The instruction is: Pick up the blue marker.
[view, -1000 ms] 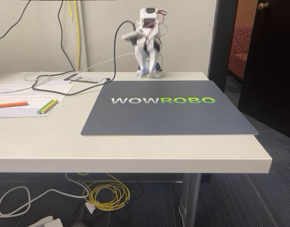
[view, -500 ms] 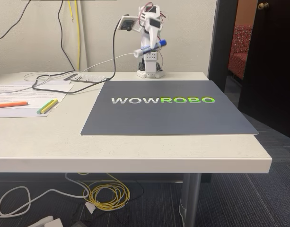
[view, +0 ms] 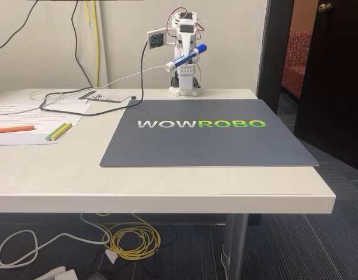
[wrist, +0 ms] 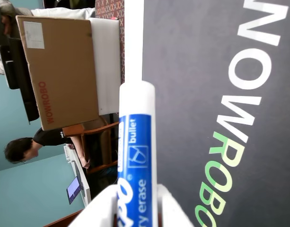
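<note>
The blue marker (view: 186, 56), white barrel with a blue label and blue cap, hangs in the air at the back of the table, tilted with its cap up to the right. My gripper (view: 187, 57) is shut on its middle, with the white arm folded upright over its base (view: 185, 89). In the wrist view the marker (wrist: 135, 151) runs up from the bottom edge between my two white fingers (wrist: 100, 210), high above the dark mat (wrist: 192, 71).
The dark WOWROBO mat (view: 208, 140) covers the table's middle. An orange pen (view: 14, 128) and thin green and yellow pens (view: 59, 131) lie on papers at the left. Cables (view: 68, 105) trail at the back left. Beyond the table are a cardboard box (wrist: 59, 66) and a seated person (wrist: 21, 147).
The arm swung up from a low, blurred pose at its base to an upright one, carrying the marker. In the last half second the marker tilted slightly more and rose a little.
</note>
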You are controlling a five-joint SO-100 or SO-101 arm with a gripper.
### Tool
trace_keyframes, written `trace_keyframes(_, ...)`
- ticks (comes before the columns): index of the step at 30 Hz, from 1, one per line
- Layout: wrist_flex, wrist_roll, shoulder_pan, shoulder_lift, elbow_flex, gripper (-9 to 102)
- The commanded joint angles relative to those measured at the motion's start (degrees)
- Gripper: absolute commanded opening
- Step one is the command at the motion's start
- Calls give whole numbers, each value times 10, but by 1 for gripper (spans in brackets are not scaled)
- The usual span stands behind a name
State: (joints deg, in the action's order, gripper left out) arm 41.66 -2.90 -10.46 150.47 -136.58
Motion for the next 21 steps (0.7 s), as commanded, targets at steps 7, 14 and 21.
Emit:
trace_keyframes(7, -11, 4, 2, 33, -6, 2)
trace_keyframes(14, -25, 27, 4, 46, -1, 2)
trace_keyframes(21, -54, 22, 8, 66, 20, 2)
